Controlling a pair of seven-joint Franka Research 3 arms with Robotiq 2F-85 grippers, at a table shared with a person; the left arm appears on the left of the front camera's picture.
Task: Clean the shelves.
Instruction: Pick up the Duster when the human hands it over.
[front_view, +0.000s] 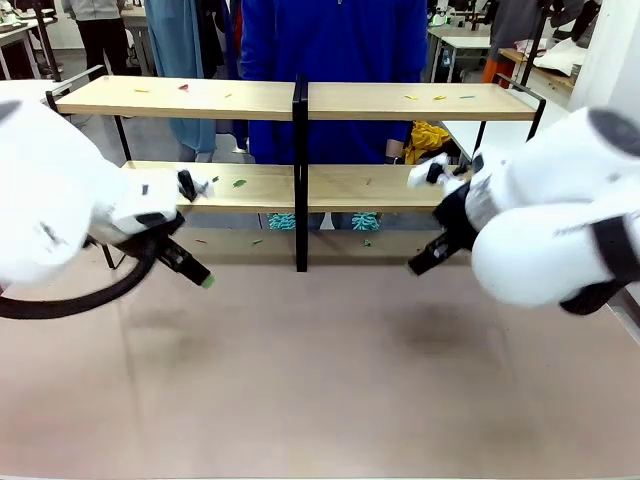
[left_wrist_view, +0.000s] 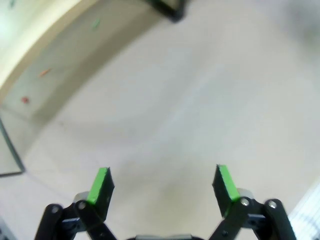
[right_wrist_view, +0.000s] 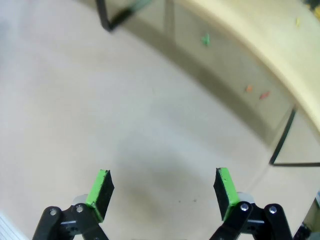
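Light is bright, even and soft, falling from above: in the front view the desk (front_view: 330, 390) carries only faint, fuzzy-edged shadows beneath the two arms. The left arm (front_view: 50, 190) and right arm (front_view: 560, 230), close to the lens, are blurred and nearly washed out to plain white. The shelves (front_view: 200, 97) behind them are fairly sharp. In both wrist views the wide lens bends the shelf board into a curve, and the upper parts look soft and smeared. The green pads of the left hand (left_wrist_view: 162, 182) and right hand (right_wrist_view: 162, 185) are crispest. A dim, broad shadow lies on the desk in the right wrist view.
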